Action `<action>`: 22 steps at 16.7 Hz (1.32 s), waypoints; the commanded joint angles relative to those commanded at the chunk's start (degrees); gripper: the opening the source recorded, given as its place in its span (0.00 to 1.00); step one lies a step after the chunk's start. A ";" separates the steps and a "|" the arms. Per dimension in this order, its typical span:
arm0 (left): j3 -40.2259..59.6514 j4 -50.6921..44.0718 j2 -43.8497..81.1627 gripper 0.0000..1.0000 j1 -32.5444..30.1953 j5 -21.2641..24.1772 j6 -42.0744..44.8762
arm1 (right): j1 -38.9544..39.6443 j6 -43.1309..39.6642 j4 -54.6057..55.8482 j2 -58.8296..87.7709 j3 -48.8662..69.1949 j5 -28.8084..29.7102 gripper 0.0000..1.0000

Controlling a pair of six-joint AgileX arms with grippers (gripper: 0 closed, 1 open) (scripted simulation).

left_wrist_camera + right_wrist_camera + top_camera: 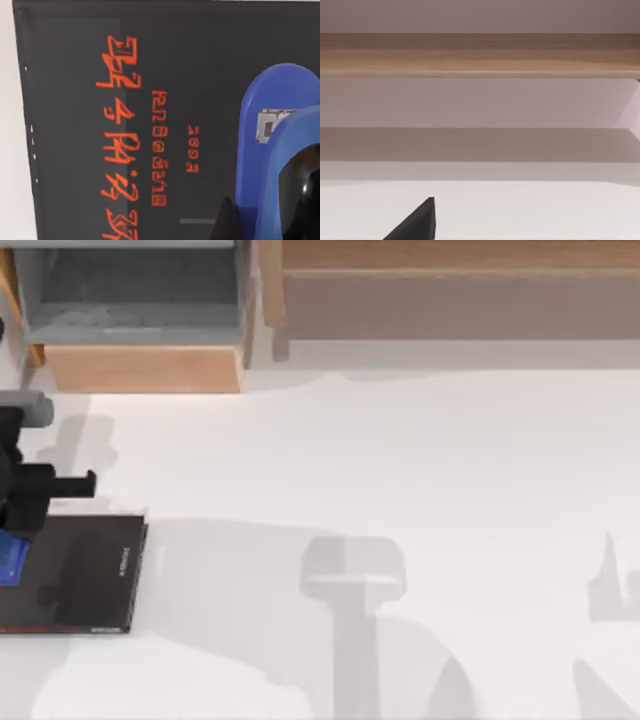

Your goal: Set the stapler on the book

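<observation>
At the table's left edge, the left gripper (12, 540) is hovering over the black book (85, 575), carrying the blue stapler (272, 150) low above the red-lettered cover. I cannot tell how firmly its fingers are gripping. Releasing this close to the book's left side risks the stapler tipping off. The right arm is sitting parked.

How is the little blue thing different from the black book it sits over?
The stapler is bright blue and rounded; the book is black and rectangular. The stapler is far smaller than the book, covering just one part of its cover. The book carries red markings; the stapler shows none, just a pale metal piece. Both lie at the table's left edge, beneath the left gripper.
</observation>
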 joint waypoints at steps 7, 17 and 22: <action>-3.06 5.73 2.39 0.00 0.17 0.01 0.16 | 0.00 0.00 0.00 0.00 0.00 0.00 1.00; -3.88 6.97 3.08 0.38 0.13 0.02 0.18 | 0.00 0.00 0.00 0.00 0.00 0.00 1.00; -3.88 6.97 3.08 0.75 0.13 0.02 0.18 | 0.00 0.00 0.00 0.00 0.00 0.00 1.00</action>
